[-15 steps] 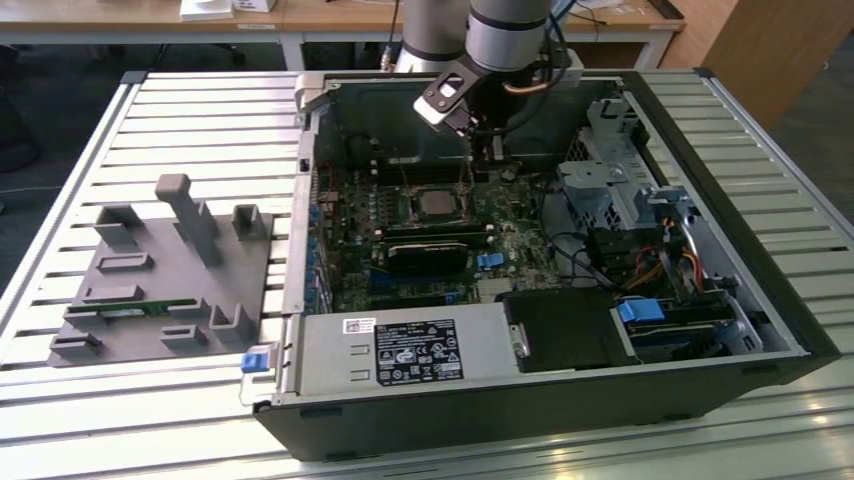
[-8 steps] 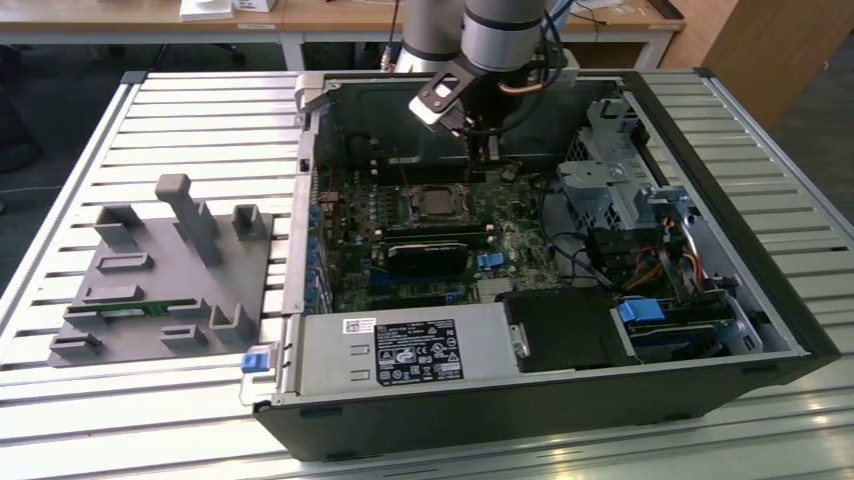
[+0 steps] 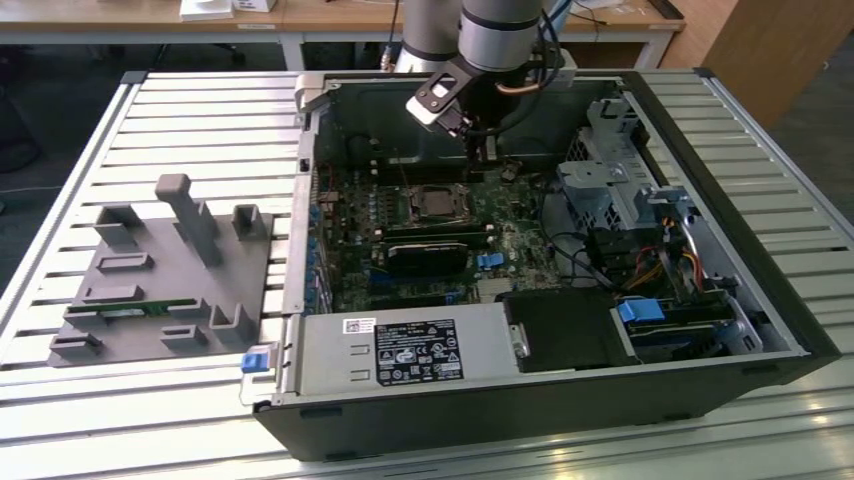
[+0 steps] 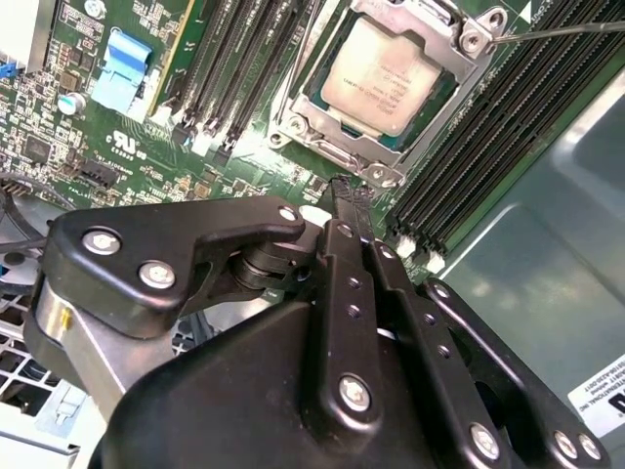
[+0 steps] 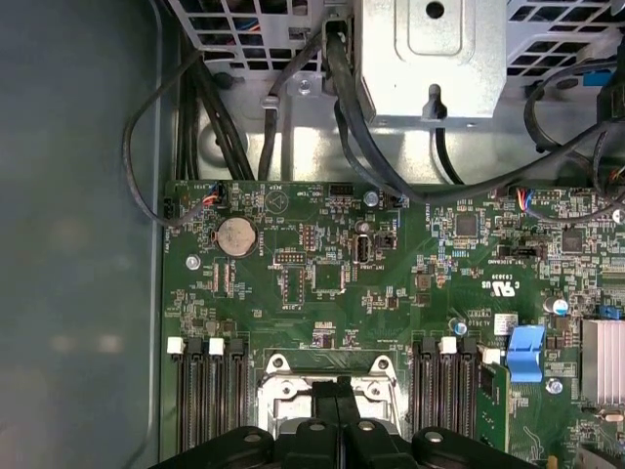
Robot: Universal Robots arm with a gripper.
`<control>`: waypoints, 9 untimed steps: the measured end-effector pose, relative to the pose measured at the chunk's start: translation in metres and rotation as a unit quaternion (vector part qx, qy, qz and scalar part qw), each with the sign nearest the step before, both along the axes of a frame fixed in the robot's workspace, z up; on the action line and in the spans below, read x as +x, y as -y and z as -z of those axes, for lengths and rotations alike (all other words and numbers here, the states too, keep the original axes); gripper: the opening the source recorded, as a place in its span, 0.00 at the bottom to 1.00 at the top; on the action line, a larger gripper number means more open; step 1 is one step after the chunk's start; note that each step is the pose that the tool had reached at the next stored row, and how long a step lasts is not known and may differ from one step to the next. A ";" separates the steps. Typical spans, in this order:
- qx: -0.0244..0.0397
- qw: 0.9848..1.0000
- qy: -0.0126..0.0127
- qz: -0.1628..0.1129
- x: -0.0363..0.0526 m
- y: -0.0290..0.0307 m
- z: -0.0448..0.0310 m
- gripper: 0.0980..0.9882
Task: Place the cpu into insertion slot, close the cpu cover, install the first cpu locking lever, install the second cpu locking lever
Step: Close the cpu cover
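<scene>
- The cpu (image 4: 386, 78) sits in its socket with the cpu cover (image 4: 337, 151) lowered around it; if the cover isn't flat, a lever could bind.
- One locking lever (image 4: 571, 30) looks unlatched and could slip from your push.
- Your gripper (image 4: 348, 188) hovers just beside the socket, fingers pressed together and empty; drifting risks scraping the memory slots (image 4: 488, 127).

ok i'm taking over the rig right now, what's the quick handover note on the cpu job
Gripper: shut, nothing visibly in it, tips just beside the cover's edge.
Cpu: seated flat in its place on the board.
Cover: down around the cpu.
Done: cpu placed, cover closed.
Left: the locking levers. One thin lever angles away from the cover's corner and looks unlatched; the other can't be made out.
</scene>
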State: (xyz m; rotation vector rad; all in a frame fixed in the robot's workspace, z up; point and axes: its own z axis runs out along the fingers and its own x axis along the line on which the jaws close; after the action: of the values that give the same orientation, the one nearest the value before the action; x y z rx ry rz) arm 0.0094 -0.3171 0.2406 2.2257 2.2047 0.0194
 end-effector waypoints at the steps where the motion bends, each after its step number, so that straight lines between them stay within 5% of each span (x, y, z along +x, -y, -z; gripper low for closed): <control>1: 0.000 1.000 0.000 0.000 -0.0001 0.0000 0.0000 0.01; 9: 0.000 1.000 0.000 0.000 -0.0008 0.0000 0.0000 0.01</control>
State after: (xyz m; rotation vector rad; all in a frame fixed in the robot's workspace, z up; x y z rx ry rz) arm 0.0086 -0.3172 0.2406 2.2260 2.2045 0.0195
